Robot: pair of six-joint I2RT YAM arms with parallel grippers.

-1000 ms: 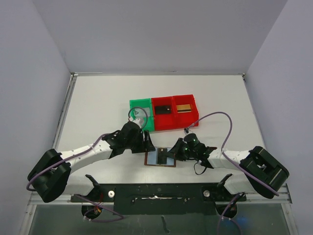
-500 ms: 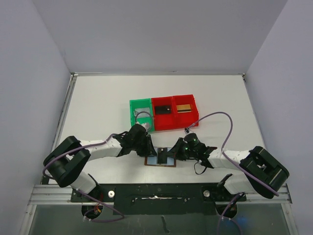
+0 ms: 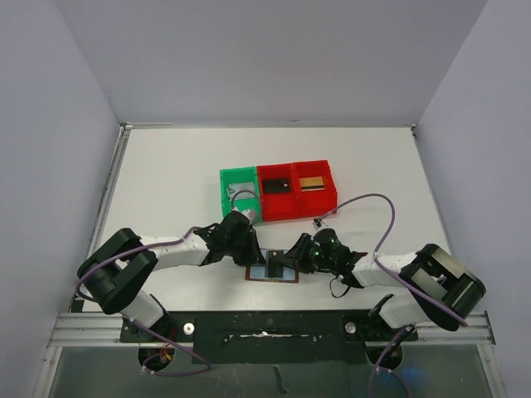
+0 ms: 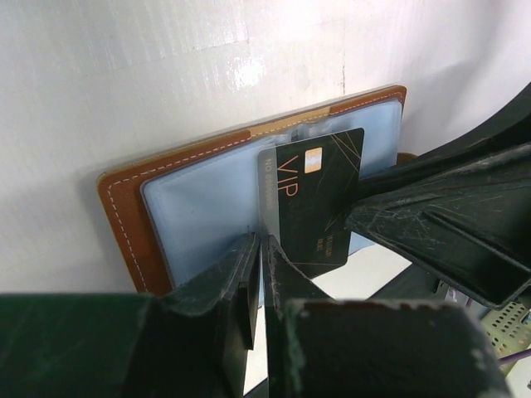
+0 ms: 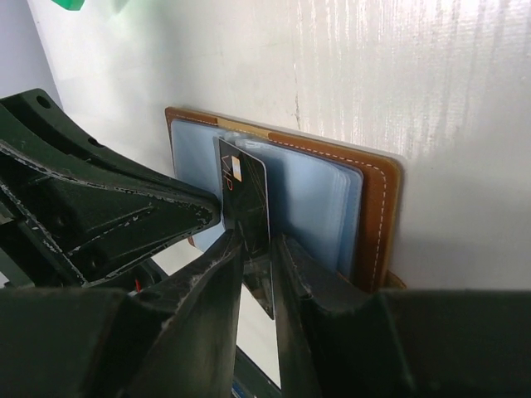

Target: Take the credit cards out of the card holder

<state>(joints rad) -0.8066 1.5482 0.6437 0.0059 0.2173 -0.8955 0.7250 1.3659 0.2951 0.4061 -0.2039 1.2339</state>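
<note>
Your black card (image 4: 311, 203), with "VIP" printed on its face, is partly out of the card holder (image 4: 124, 215) and tilts up from the pale blue sleeve panels instead of lying flat in them. The card holder lies open on the white table (image 3: 166, 182), brown leather rim and stitching showing around the sleeves, close to the near edge and between the two arm tips. In the right wrist view, your right gripper (image 5: 259, 242) has one finger on each face of the card, parting slightly, so it is letting go of the card. In the left wrist view, your left gripper (image 4: 261, 274) has its fingers pulled together to a thin slit, and the card's near corner runs into that slit, so it is pinching the same card from the other side. Each gripper's black jaw tips reach the card's edge in the other's wrist camera, and the two meet just over the holder. Farther back on the table, near the middle, three small bins stand touching in a row. The green bin (image 3: 224, 178) is on the left. The middle red bin (image 3: 278, 211) has a second black card (image 3: 278, 186) in it, and the right red bin (image 3: 319, 201) holds a gold card (image 3: 312, 182). A purple cable from the left arm loops over the green bin.
</note>
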